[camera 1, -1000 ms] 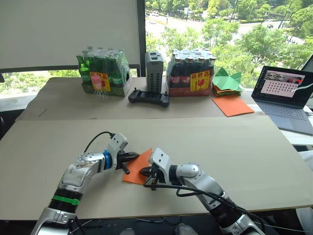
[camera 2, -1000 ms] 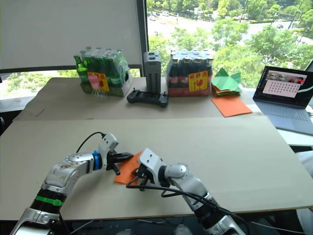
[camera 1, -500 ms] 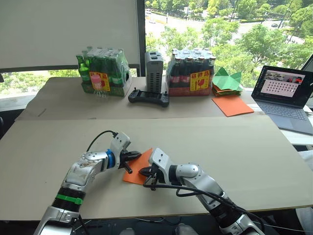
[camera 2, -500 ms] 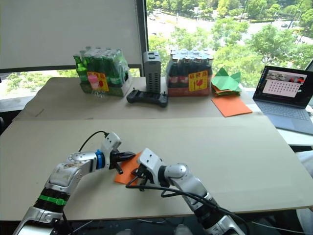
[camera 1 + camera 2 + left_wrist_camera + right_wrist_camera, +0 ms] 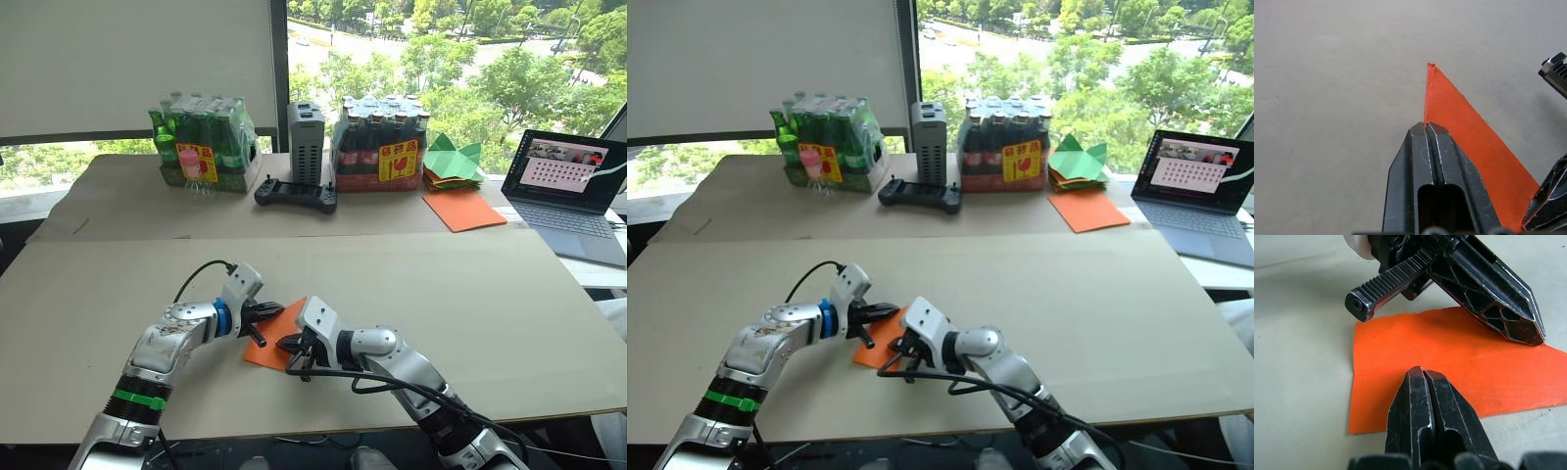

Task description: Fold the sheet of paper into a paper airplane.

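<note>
I work over the big cardboard-covered table (image 5: 509, 294), and I place everything from the sheet of paper (image 5: 276, 333), which lies flat on the table's near part between my two grippers.

Well beyond the paper, along the table's far edge, stand two shrink-wrapped packs of bottles: the green bottle pack (image 5: 201, 147) off to the left and the dark bottle pack (image 5: 380, 145) to the right. Each carries a yellow and red label; I cannot read its writing. Between them rises a grey upright box (image 5: 306, 143) with a black controller (image 5: 295, 196) lying in front of it. Far right of the paper sits an open laptop (image 5: 573, 191), its screen showing a grid of small tiles, too small to read. Beside it are a bigger smooth orange sheet (image 5: 464, 210) and a stack of green paper shapes (image 5: 454, 160).

My left gripper (image 5: 1425, 126) has its fingers pressed together, tips at the paper's left edge, near its far pointed corner. My right gripper (image 5: 1420, 373) is likewise closed, tips resting on the paper well in from its near edge, holding nothing between them.
</note>
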### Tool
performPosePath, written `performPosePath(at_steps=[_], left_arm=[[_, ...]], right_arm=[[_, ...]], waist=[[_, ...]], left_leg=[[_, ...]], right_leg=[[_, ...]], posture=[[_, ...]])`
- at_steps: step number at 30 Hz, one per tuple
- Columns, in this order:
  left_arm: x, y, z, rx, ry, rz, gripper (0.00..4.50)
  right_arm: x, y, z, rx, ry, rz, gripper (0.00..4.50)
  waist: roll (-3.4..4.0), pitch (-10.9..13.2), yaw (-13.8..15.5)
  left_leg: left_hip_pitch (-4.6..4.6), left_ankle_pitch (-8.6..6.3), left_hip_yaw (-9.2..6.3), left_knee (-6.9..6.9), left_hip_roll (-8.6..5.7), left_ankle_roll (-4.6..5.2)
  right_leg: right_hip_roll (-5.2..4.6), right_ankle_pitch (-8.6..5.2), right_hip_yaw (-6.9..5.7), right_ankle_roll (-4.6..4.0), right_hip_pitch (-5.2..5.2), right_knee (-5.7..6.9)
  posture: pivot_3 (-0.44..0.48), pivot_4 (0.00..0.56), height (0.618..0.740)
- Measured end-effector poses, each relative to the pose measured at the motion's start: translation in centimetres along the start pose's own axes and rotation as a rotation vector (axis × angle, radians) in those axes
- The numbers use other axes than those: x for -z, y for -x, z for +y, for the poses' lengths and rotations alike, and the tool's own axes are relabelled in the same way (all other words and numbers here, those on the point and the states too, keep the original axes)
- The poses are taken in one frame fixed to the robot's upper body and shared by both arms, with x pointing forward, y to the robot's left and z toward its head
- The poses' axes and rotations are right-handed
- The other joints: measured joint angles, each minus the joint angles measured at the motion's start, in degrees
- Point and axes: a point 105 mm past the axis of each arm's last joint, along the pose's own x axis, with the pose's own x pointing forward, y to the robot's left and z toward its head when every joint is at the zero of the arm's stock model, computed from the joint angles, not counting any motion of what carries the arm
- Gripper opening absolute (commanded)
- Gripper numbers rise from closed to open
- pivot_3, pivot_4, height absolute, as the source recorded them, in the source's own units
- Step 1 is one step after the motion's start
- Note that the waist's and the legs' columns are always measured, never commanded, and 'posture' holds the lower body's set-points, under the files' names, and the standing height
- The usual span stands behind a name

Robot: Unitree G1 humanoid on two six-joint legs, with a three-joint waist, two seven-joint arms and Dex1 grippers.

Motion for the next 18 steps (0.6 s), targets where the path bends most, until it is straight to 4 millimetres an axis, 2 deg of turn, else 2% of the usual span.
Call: performPosePath(at_steps=[9, 14, 18], left_arm=[[-1.4, 1.5, 1.3, -0.038, 0.065, -0.069, 0.04], [-2.1, 2.1, 0.5, 0.007, 0.08, -0.096, 0.04], [-1.7, 2.1, 0.0, 0.031, 0.078, -0.08, 0.04]], right_arm=[[0.0, 0.0, 0.1, -0.003, 0.002, -0.001, 0.0], [0.0, -0.1, 0.1, -0.005, 0.004, 0.0, 0.0], [-0.1, -0.1, 0.1, -0.007, 0.006, 0.0, 0.0]], waist=[[-0.01, 0.01, -0.08], [-0.01, 0.01, -0.09], [-0.01, 0.01, -0.15]], left_leg=[[0.0, 0.0, 0.0, 0.0, 0.01, 0.0], [-0.01, 0.0, 0.0, 0.0, 0.01, 0.0], [0.0, 0.0, 0.0, -0.01, 0.01, 0.0]], right_leg=[[0.0, 0.0, 0.0, 0.0, -0.01, 0.01], [0.0, 0.0, 0.0, 0.0, -0.01, 0.01], [0.0, 0.0, 0.0, -0.01, -0.01, 0.01]], posture=[[0.0, 0.15, 0.74], [0.0, 0.15, 0.74], [0.0, 0.15, 0.74]])
